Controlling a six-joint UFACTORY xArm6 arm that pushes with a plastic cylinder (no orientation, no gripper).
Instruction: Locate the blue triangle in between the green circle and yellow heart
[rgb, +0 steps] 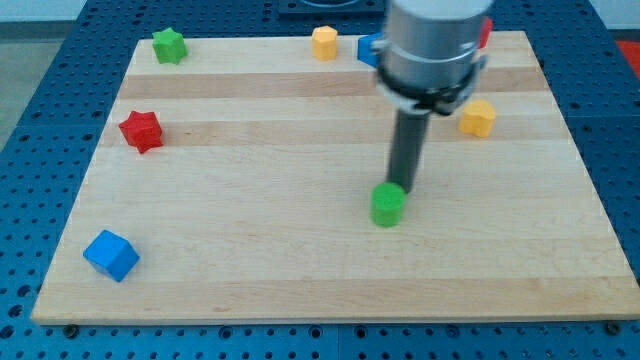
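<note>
The green circle (388, 205) lies on the wooden board (250, 290) right of centre. My tip (405, 188) rests against its upper right edge. A blue block (369, 49), likely the blue triangle, sits near the view's top edge, partly hidden behind the arm (432, 45). A yellow block (324, 42), seemingly a hexagon, lies just left of it. A second yellow block (478, 117), seemingly the heart, lies to the right of the rod.
A green star (169, 45) is at the top left and a red star (141, 130) at the left. A blue cube (110, 254) sits at the bottom left. A red block (486, 33) peeks out behind the arm at the top right.
</note>
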